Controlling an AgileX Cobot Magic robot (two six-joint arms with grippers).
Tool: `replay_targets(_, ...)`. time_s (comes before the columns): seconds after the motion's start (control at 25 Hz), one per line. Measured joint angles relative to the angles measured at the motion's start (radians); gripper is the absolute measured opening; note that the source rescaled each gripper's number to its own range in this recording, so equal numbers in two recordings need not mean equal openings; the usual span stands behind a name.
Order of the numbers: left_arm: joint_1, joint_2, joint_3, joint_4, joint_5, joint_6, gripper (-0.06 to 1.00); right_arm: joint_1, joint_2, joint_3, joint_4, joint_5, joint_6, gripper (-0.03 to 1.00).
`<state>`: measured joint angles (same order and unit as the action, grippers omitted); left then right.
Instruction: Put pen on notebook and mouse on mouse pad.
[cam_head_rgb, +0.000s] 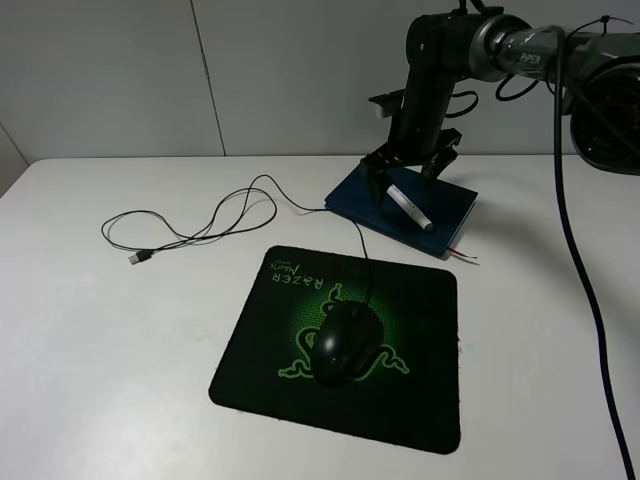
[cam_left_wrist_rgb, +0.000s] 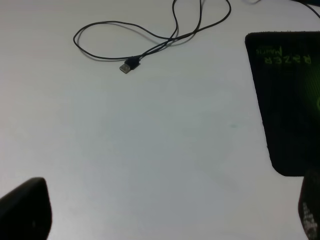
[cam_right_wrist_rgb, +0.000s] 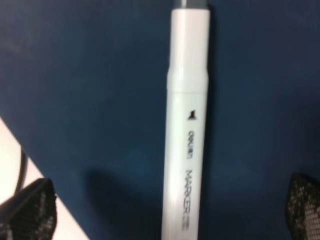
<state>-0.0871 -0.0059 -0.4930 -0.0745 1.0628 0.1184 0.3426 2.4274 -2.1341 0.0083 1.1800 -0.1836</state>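
Observation:
The white pen (cam_head_rgb: 410, 207) lies flat on the dark blue notebook (cam_head_rgb: 352, 196) at the back right of the table. My right gripper (cam_head_rgb: 408, 172) hangs just above it, open, one finger on each side and not touching it. Up close in the right wrist view, the pen (cam_right_wrist_rgb: 187, 125) rests free on the notebook cover (cam_right_wrist_rgb: 90, 100) between the spread fingertips (cam_right_wrist_rgb: 30, 212). The black mouse (cam_head_rgb: 347, 340) sits in the middle of the black and green mouse pad (cam_head_rgb: 420, 400). My left gripper (cam_left_wrist_rgb: 167, 212) is open over bare table, beside the mouse pad (cam_left_wrist_rgb: 290, 110).
The mouse cable (cam_head_rgb: 215, 215) loops over the white table (cam_head_rgb: 100, 350) to the left of the notebook and ends in a USB plug (cam_left_wrist_rgb: 127, 65). A thin reddish ribbon (cam_head_rgb: 462, 257) sticks out of the notebook's near corner.

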Motion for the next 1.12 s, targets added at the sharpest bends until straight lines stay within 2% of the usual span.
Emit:
replay_targets(0.08,0.000,0.000,0.000,0.000,0.000,0.000,0.97,0.000,-0.001,-0.025,0.000,0.026,0.000,1.00)
replay_targets(0.6,0.000,0.000,0.000,0.000,0.000,0.000,0.97,0.007,-0.192,-0.016,-0.003,0.032,0.019,1.00)
replay_targets(0.88,0.000,0.000,0.000,0.000,0.000,0.000,0.97,0.032,-0.365,0.163,0.001,0.033,0.049,1.00)
replay_targets(1.12,0.000,0.000,0.000,0.000,0.000,0.000,0.97,0.032,-0.574,0.404,0.016,0.033,0.073,1.00)
